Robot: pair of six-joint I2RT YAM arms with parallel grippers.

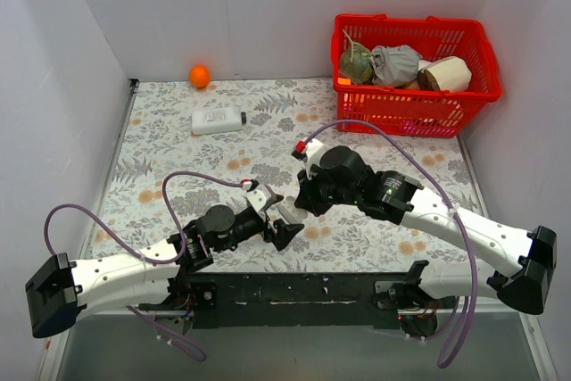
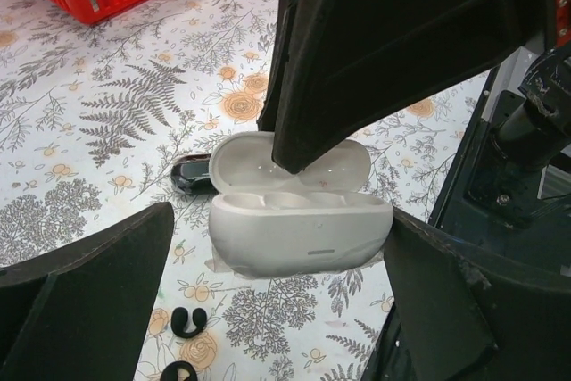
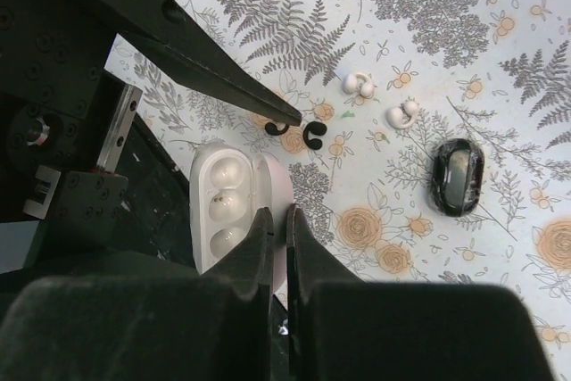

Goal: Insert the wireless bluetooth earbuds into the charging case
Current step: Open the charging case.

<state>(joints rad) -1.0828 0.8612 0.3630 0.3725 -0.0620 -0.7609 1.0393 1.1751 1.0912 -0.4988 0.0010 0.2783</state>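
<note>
The white charging case [image 2: 303, 225] is held open above the floral cloth, its cups empty; it also shows in the right wrist view [image 3: 219, 207] and the top view [image 1: 290, 212]. My right gripper [image 3: 279, 217] is shut on the raised lid [image 2: 241, 162]. My left gripper [image 2: 281, 219] is open, one finger on each side of the case body, the right one close to its end. Two tiny black earbuds [image 3: 314, 136] [image 3: 277, 128] lie on the cloth just beyond the case, under a left finger; they also show in the left wrist view [image 2: 187, 320]. In the top view the right gripper [image 1: 299, 207] and left gripper [image 1: 275, 226] meet at the case.
Two small white buds [image 3: 359, 85] [image 3: 403, 113] and a black oval pebble-like object [image 3: 457, 176] lie near the black ones. A red basket [image 1: 401, 115] with several items stands at the back right. A white bottle [image 1: 218, 120] and an orange ball [image 1: 199, 75] lie at the back left.
</note>
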